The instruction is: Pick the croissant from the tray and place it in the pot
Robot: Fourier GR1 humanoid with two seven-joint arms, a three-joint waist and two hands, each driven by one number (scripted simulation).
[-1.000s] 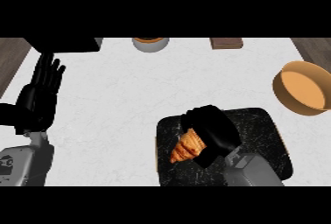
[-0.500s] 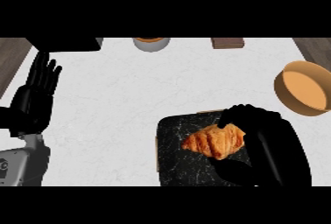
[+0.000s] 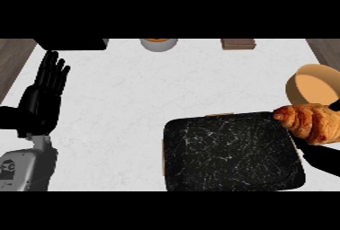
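- The black right hand [image 3: 323,158] is curling round the golden, flaky croissant [image 3: 306,122] over the dark marbled tray's [image 3: 225,152] right edge, near the tan round pot [image 3: 317,85].
- It is probably light and crumbly, so cradling its thick middle is looking safest.

golden croissant [image 3: 306,122] over black tray's [image 3: 229,155] right edge, near orange pot [image 3: 313,87].

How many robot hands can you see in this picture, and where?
2. The left hand rests open at the left edge, fingers up; the right hand, largely hidden, holds the croissant at the right edge.
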